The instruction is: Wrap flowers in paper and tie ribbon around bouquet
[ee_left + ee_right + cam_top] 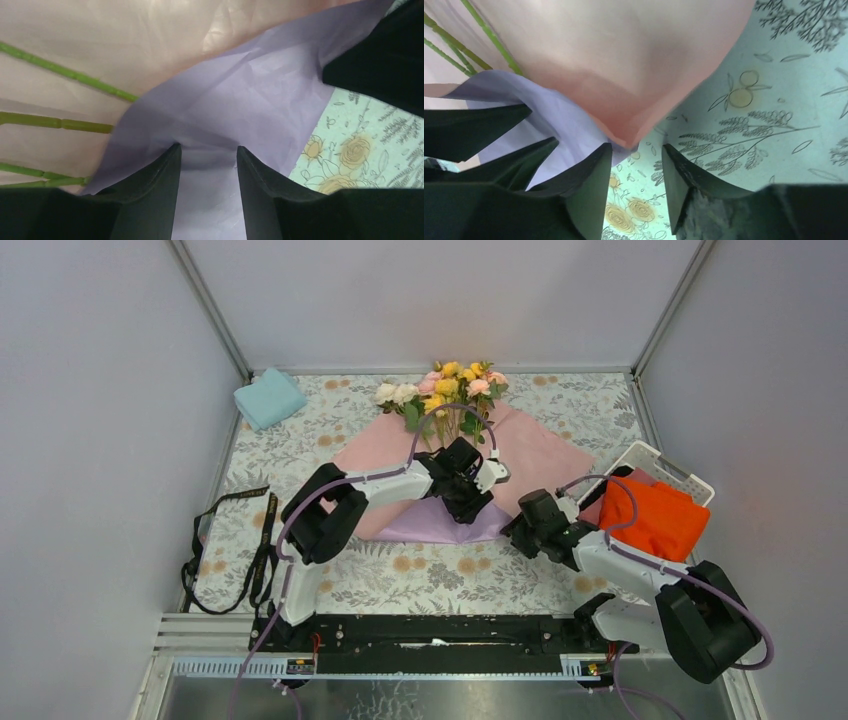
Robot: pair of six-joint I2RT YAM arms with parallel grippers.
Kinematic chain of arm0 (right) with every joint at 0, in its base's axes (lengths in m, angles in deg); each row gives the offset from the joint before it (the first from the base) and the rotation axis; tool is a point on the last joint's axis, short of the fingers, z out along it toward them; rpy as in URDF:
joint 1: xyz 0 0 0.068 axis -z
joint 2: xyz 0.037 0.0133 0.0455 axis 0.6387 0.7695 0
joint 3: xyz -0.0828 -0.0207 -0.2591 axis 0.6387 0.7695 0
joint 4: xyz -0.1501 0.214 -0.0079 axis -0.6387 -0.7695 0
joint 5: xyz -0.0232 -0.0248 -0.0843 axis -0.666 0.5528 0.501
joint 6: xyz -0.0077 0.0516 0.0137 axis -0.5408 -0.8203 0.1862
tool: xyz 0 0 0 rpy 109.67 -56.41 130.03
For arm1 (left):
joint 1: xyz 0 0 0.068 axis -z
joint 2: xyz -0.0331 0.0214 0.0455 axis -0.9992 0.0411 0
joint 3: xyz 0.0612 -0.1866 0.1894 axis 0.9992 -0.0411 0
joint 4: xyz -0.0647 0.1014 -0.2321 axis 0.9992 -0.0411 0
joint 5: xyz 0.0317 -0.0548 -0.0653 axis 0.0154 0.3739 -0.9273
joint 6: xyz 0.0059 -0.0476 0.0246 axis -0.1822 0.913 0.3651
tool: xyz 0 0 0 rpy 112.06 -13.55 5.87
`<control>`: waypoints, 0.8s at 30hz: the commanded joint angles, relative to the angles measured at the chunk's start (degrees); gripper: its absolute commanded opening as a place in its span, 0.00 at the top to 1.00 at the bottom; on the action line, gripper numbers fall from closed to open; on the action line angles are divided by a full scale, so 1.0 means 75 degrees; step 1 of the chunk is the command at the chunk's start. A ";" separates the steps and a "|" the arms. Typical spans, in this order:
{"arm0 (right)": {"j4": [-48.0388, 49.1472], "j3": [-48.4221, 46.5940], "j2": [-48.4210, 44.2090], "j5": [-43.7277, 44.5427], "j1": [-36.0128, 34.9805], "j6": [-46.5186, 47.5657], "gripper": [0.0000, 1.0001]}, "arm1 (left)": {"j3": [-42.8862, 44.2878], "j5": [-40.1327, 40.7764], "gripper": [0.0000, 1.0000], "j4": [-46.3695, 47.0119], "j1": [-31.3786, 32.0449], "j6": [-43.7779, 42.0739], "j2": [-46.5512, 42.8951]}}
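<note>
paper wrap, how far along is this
Done: the flowers lie on the spread paper. In hand: a lilac flap is folded over the stem ends, the left gripper with jaws open astride it, the right gripper open at a pink corner. Left: rolling the cone and tying the ribbon, untouched at far left.

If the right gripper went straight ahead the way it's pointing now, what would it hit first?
Probably the paper: its pink corner sits just beyond the open right gripper. Depth is unclear, so it could meet the tablecloth instead.
</note>
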 commanded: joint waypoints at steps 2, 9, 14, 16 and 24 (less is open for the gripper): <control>-0.0276 0.0184 -0.0021 0.0181 -0.0417 -0.0646 0.44 | 0.0010 0.0139 0.48 0.0107 0.0048 0.0117 0.0154; 0.0211 0.0049 0.0813 0.0614 -0.0437 -0.0571 0.42 | -0.0242 0.0124 0.48 0.0155 0.0049 0.0072 0.0028; 0.0234 0.0083 0.0973 0.1403 -0.0438 -0.0332 0.69 | -0.0293 0.0125 0.48 0.0218 0.0048 0.0077 -0.0023; 0.0415 0.0021 0.0989 0.1599 -0.0445 0.0299 0.84 | -0.0335 0.0240 0.48 0.0323 0.0026 0.0109 -0.0059; 0.0416 -0.0630 0.0790 0.3672 -0.1399 0.3287 1.00 | -0.0495 0.0412 0.48 0.0599 -0.0140 0.0284 0.0013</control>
